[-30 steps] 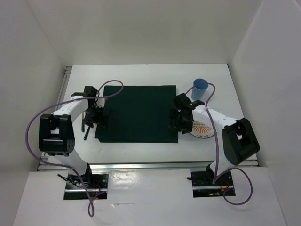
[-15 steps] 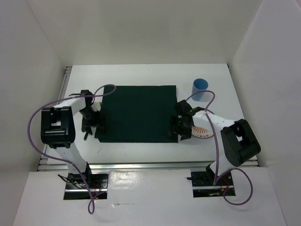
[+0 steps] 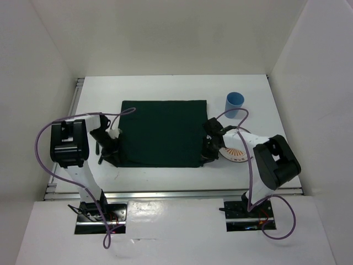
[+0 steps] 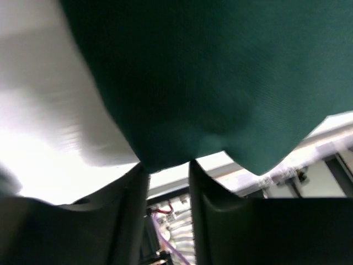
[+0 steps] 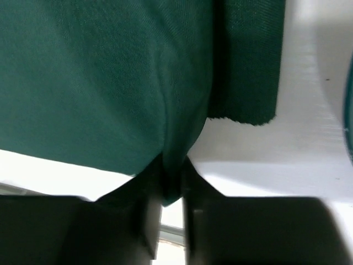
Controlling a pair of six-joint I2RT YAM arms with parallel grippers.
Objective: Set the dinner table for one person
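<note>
**A:** Why are both arms so low at the bottom edge of the placemat?

**B:** The right one holds a near corner, and the left one is still closing on its own. In the right wrist view the right gripper is closed tight on a fold of the green cloth. The left gripper is closing on the other corner. That view is blurred, but the cloth is at its fingertips with a gap still between them, so I believe it is not yet held.

**A:** And why two corners at once?

**B:** I judge that the cloth is to be pulled straight. With one corner only it would turn or wrinkle.

**A:** Where is the dinner table in all this?

**B:** It fills the middle of the top view, white, and the placemat lies at its centre. The blue cup stands at the upper right of the mat, apart from it. The plate lies at the mat's lower right, partly under the right arm.

**A:** So they wait there?

**B:** Probably, until the mat is settled.
</note>
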